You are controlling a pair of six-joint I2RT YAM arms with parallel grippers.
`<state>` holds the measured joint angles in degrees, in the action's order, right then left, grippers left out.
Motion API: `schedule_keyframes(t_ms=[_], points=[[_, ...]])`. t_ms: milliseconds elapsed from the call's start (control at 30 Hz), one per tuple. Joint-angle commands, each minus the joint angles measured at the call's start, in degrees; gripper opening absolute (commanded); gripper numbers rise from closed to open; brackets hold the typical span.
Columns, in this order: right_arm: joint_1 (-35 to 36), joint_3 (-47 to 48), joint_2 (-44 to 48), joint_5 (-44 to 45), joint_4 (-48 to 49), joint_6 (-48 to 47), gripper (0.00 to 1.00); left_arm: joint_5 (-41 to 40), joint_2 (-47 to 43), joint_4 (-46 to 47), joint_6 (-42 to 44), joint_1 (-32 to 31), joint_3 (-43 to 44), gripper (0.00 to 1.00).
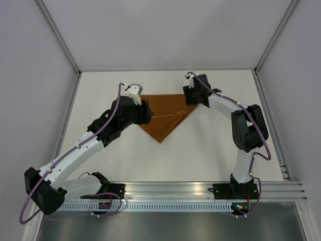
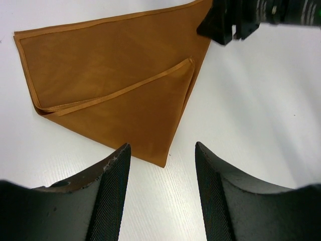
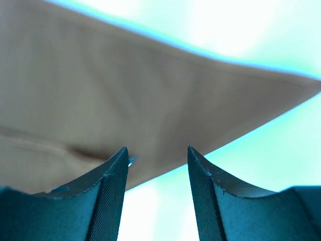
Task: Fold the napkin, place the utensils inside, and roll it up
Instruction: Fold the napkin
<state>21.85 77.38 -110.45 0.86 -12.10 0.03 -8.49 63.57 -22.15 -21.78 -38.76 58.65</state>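
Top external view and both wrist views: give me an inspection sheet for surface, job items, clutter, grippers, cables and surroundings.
Surface: white table, no marks seen.
Job's things: napkin lies flat, folded into a triangle with a smaller flap on top; utensils, nothing seen.
Clutter: nothing seen.
Grippers: left gripper open, empty, over the napkin's left edge; right gripper open, at the napkin's edge, contact unclear.
Cables: purple cables run along both arms, off the napkin.
Surroundings: plain walls, metal frame posts, slotted rail at the arm bases.
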Motion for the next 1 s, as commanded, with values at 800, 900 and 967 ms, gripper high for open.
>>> schedule_keyframes(t_ms=[800,900,967], points=[[-21.4,27.0,-26.9,-25.6,-8.9,21.1,0.51,1.6,1.6,4.7,-2.3,0.1,-2.5,0.6],[-23.1,26.2,-26.4,-26.2,-8.0,22.0,0.38,1.7,1.5,4.7,-2.5,0.0,-2.8,0.6],[-23.3,25.7,-25.6,-26.3,-7.5,22.6,0.34,1.8,1.3,4.8,-2.7,0.0,-2.9,0.59]])
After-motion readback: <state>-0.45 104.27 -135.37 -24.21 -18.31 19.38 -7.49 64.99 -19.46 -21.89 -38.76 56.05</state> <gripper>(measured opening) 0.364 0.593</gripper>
